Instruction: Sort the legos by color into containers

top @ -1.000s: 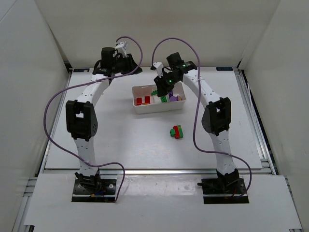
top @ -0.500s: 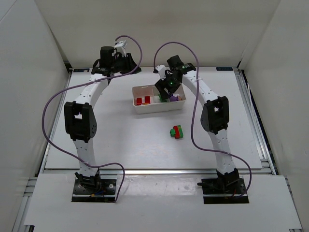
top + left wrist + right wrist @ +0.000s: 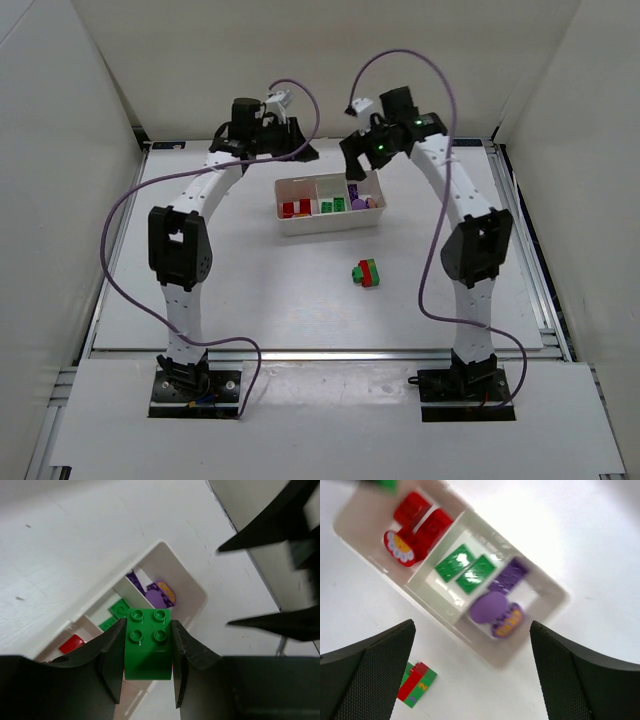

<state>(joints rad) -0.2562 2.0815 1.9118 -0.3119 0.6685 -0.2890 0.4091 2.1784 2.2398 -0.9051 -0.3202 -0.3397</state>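
Note:
My left gripper [image 3: 148, 625] is shut on a green lego brick [image 3: 148, 650], studs facing the camera, above and behind the white tray [image 3: 196, 589]. From above, the left gripper [image 3: 303, 153] hangs just behind the tray's [image 3: 330, 226] back left corner. The containers hold red legos [image 3: 417, 527] on the left, green plates [image 3: 465, 567] in the middle and purple legos [image 3: 499, 607] on the right. My right gripper [image 3: 472, 630] is open and empty above the tray; from above, the right gripper [image 3: 353, 163] hangs over the back right corner. A red-and-green stack [image 3: 368, 272] lies on the table in front of the tray.
White walls close in the table on the left, back and right. Purple cables arch above both arms. The two grippers hang close together behind the tray, the right one's dark fingers [image 3: 280, 625] showing in the left wrist view.
My right gripper has opened, risen from the tray's middle compartment and drawn back to the right. The left arm has swung right toward the tray with the green brick.

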